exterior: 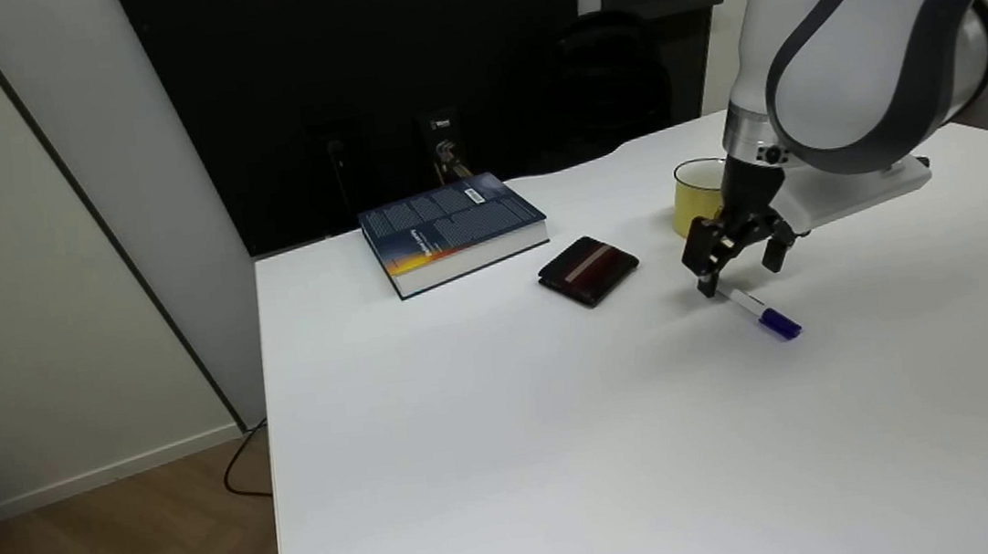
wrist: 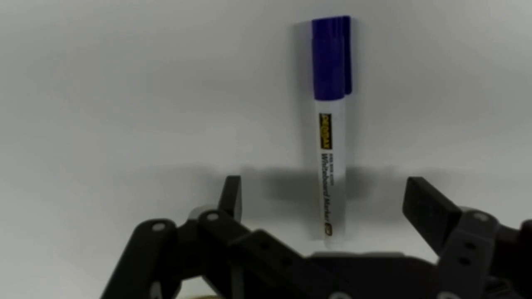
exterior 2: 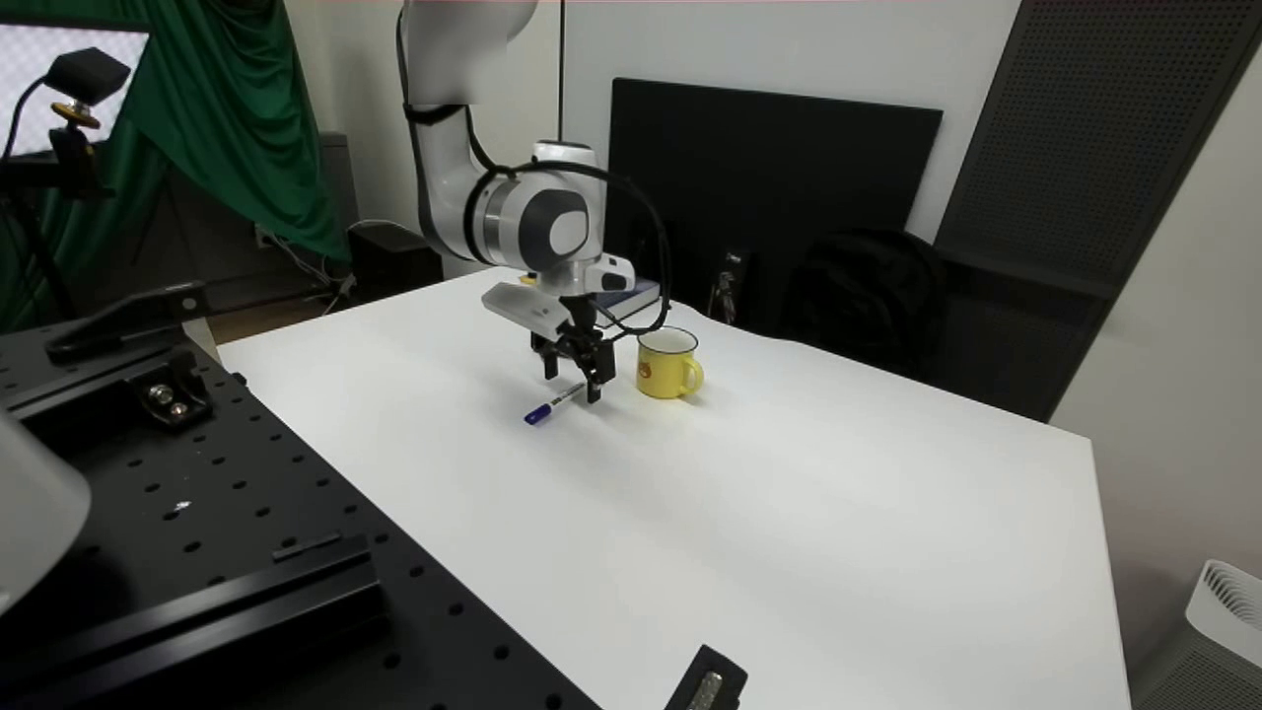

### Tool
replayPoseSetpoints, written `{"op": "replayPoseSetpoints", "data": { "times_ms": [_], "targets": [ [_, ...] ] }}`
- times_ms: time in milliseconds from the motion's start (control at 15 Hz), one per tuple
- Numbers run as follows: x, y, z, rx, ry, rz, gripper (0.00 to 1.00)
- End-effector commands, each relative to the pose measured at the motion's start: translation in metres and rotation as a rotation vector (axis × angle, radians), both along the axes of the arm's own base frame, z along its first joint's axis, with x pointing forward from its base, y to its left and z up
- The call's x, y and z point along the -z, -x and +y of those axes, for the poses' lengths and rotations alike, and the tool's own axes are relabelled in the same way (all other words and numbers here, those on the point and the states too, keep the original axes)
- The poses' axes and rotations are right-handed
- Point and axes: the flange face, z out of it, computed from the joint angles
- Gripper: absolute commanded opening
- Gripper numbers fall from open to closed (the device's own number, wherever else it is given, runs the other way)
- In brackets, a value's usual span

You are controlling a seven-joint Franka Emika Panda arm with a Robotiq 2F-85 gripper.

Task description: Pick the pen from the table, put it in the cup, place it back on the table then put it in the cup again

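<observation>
The claw (wrist: 324, 187) over the white counter (exterior 2: 838, 513): its jaws stand wide apart, with the pen (wrist: 330, 137) lying flat on the counter between the two fingers (wrist: 430, 211). In the wrist view a strip of counter shows on each side of the pen, and each finger stands apart from it. Along the white barrel runs the print "Whiteboard Marker"; nearer the cap, a black patch bears yellow lettering too blurred to read with certainty. The pen's long axis runs nearly upright in the wrist view, across the line joining the fingers, the blue-violet capped end pointing away from the claw. In both exterior views this end points away from the cup (exterior 2: 663, 377), a yellow mug standing upright near the claw. In an exterior view, a dark blue book (exterior: 452, 226) carries printing too small to read; a flat dark wallet (exterior: 577, 279) with a paler stripe lies beside it.
</observation>
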Motion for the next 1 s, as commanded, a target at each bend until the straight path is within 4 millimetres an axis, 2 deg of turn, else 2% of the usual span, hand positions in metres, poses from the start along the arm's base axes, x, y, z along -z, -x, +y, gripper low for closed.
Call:
{"op": "replayPoseSetpoints", "data": {
  "times_ms": [0,600,667,733,933],
  "targets": [
    [0.002,0.004,0.004,0.028,-0.008,0.015,1.00],
    [0.012,0.015,0.003,0.011,-0.001,0.041,1.00],
    [0.014,0.016,0.002,0.011,0.002,0.041,0.75],
    [0.015,0.016,0.001,0.011,0.006,0.039,0.74],
    [0.017,0.015,-0.001,0.015,0.009,0.042,0.53]
  ]
}}
